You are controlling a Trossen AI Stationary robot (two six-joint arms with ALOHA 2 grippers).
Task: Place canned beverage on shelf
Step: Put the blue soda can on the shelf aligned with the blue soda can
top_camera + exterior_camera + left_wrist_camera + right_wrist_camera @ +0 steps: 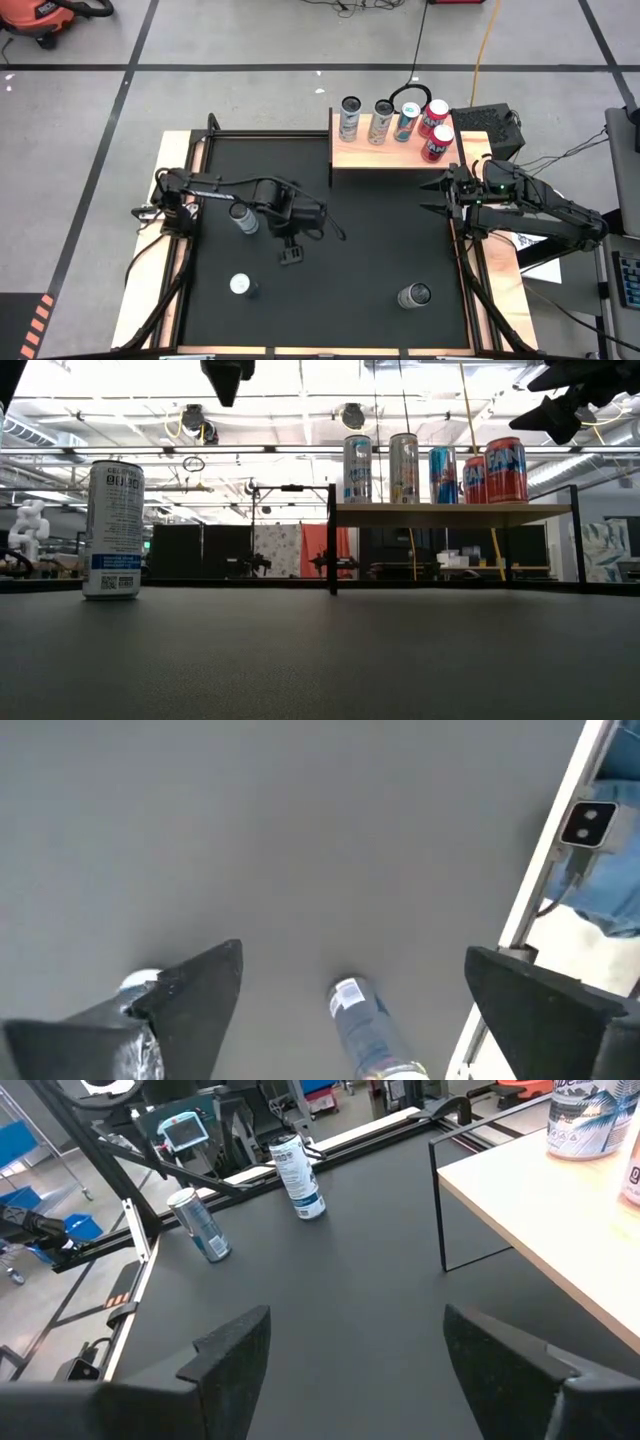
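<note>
Currently your empty, partly open right gripper hovers beside the shelf; swinging carelessly could topple its five cans.

**Object count, tabletop scene**

Eight beverage cans are shown in the high view. Five are standing on one wooden shelf: two silver cans, one blue can and two red cans. Three more cans are set upright on one black mat. Two robot arms are seen.
</note>
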